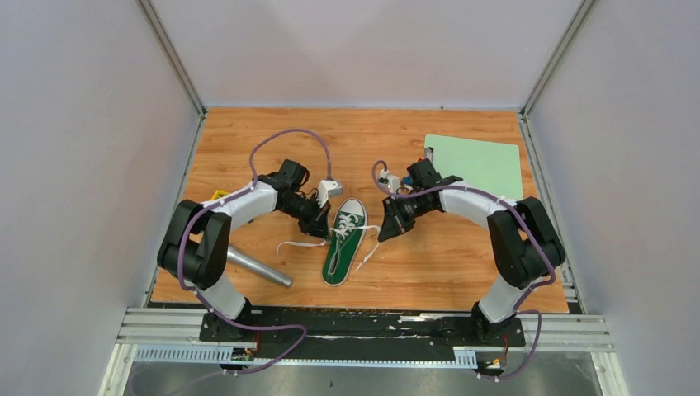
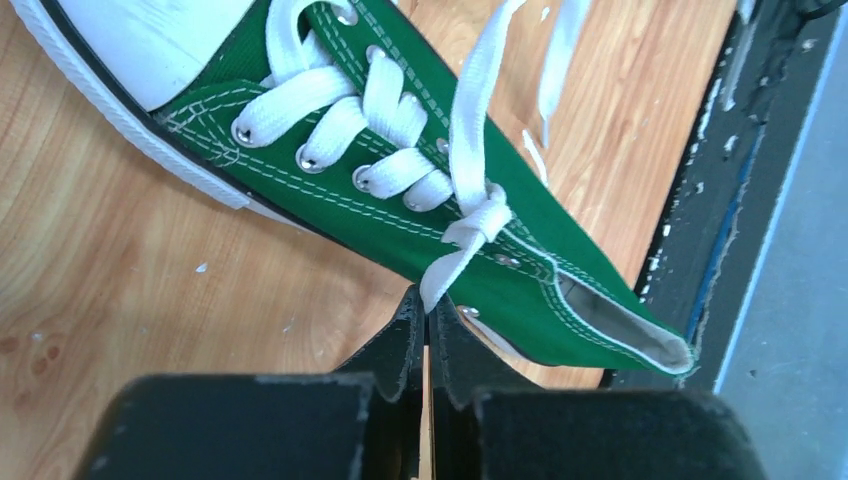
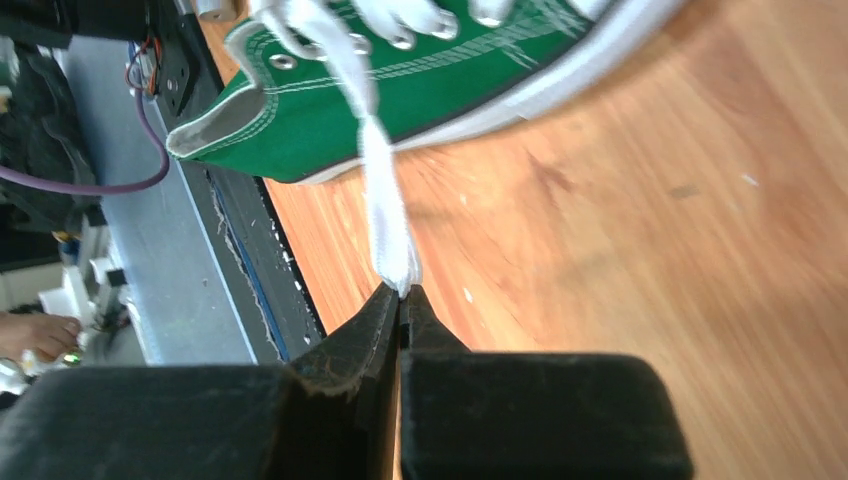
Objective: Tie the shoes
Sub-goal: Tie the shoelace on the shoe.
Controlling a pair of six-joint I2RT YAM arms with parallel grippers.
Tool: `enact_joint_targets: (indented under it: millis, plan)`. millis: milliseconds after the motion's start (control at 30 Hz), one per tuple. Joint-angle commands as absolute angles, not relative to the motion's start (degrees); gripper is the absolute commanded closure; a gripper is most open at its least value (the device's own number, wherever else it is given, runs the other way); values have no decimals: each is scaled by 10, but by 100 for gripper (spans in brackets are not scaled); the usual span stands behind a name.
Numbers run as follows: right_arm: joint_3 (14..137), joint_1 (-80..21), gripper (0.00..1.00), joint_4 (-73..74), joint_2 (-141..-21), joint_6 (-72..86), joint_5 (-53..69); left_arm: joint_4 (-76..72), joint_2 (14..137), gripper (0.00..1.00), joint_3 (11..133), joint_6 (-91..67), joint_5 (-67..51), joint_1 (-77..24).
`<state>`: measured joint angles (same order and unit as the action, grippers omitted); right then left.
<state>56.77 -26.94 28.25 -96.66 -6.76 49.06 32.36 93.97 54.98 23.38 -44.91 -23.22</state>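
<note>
A small green canvas shoe (image 1: pixel 344 243) with a white toe cap lies on the wooden table, toe toward the back. Its white laces (image 2: pixel 470 215) cross once over the tongue in a loose half knot. My left gripper (image 2: pixel 428 303) is shut on one lace strand right beside the shoe's left flank (image 2: pixel 420 235). My right gripper (image 3: pixel 402 291) is shut on the other lace strand (image 3: pixel 385 205), still slack, curving out from the shoe's right side (image 3: pixel 400 100). From above, the left gripper (image 1: pixel 324 228) and right gripper (image 1: pixel 385 233) flank the shoe.
A grey metal cylinder (image 1: pixel 257 266) lies at the front left. A pale green sheet (image 1: pixel 475 163) lies at the back right. Loose lace ends trail left (image 1: pixel 299 244) and right (image 1: pixel 366 257) of the shoe. The table's black front rail (image 2: pixel 740 180) is close behind the heel.
</note>
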Motion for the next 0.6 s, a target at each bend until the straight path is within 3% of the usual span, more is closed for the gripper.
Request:
enact_joint_targets:
  millis: [0, 367, 567]
  plan:
    - [596, -204, 100, 368, -974, -78, 529, 350, 927, 100, 575, 221, -507, -225]
    - [553, -122, 100, 387, -935, -99, 576, 314, 909, 100, 546, 125, -398, -173]
    - [553, -145, 100, 390, -927, -117, 575, 309, 905, 100, 531, 128, -466, -181]
